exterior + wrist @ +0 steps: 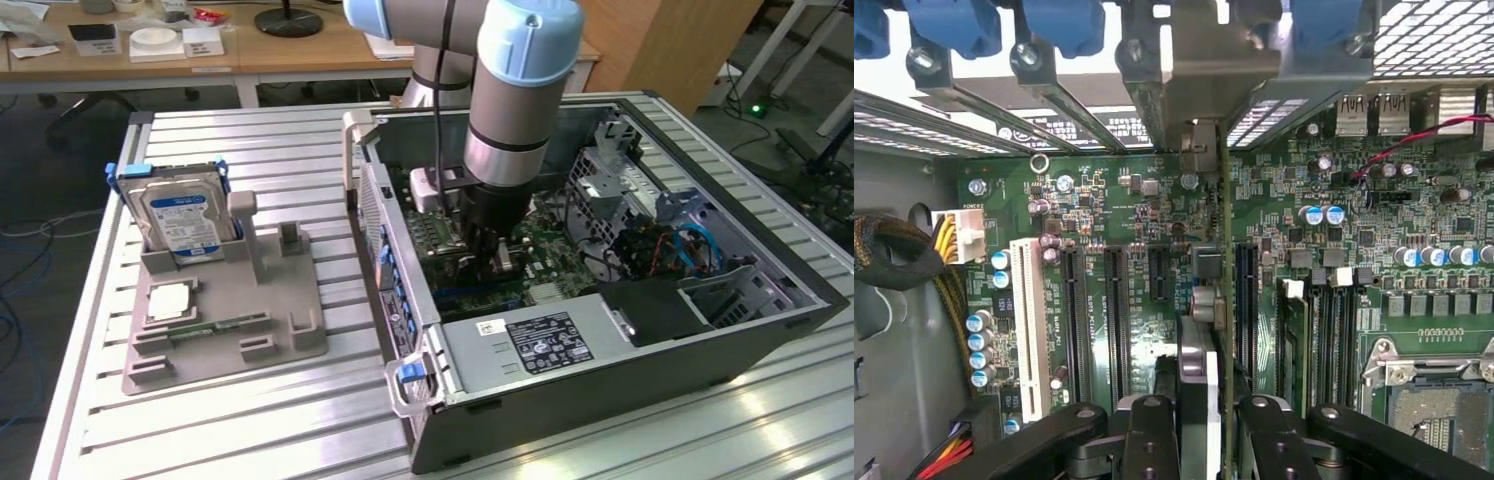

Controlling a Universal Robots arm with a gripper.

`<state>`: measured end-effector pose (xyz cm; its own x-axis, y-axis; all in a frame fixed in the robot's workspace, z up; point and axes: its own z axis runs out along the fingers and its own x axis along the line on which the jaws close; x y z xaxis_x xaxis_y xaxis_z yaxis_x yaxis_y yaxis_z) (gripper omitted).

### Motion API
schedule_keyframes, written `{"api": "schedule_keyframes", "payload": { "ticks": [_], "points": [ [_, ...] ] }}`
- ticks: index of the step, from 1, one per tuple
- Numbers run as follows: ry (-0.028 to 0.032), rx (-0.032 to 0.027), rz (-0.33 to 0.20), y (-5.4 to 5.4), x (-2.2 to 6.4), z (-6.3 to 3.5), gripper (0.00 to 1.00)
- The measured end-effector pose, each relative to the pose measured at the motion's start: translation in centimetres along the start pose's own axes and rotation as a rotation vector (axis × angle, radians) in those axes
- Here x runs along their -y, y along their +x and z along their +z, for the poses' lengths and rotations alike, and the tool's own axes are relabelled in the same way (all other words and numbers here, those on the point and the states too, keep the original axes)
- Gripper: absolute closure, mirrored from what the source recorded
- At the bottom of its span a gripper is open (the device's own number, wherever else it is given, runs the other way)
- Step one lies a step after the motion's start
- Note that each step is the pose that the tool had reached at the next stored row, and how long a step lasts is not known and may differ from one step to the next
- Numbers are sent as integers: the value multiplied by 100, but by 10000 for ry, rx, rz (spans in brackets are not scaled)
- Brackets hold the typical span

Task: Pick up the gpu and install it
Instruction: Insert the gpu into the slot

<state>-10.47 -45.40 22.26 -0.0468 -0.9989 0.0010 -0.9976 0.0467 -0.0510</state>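
Note:
My gripper (pixel 486 258) reaches down inside the open computer case (pixel 747 320), over the green motherboard (pixel 547 255). In the wrist view the gripper (pixel 1209 432) is shut on the gpu (pixel 1206 310), which shows edge-on as a thin upright card between the two black fingers (pixel 1152 435). The card's pale metal bracket (pixel 1199 85) lies against the case's rear slot openings. Its lower edge runs along the motherboard (pixel 1134 200) between black expansion slots (pixel 1116 310). Whether the card sits in a slot I cannot tell.
A grey fixture (pixel 267 335) at the exterior view's left holds an upright hard drive (pixel 187 225), a square chip (pixel 171 300) and a memory stick (pixel 214 328). Inside the case are the power supply (pixel 547 345), drive cages (pixel 627 185) and cables (pixel 914 250).

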Motion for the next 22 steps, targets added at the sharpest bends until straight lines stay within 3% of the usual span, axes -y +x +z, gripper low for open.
{"api": "schedule_keyframes", "payload": {
  "ticks": [22],
  "points": [
    [-6, -2, -1, 0, -4, 43, 72]
  ]
}}
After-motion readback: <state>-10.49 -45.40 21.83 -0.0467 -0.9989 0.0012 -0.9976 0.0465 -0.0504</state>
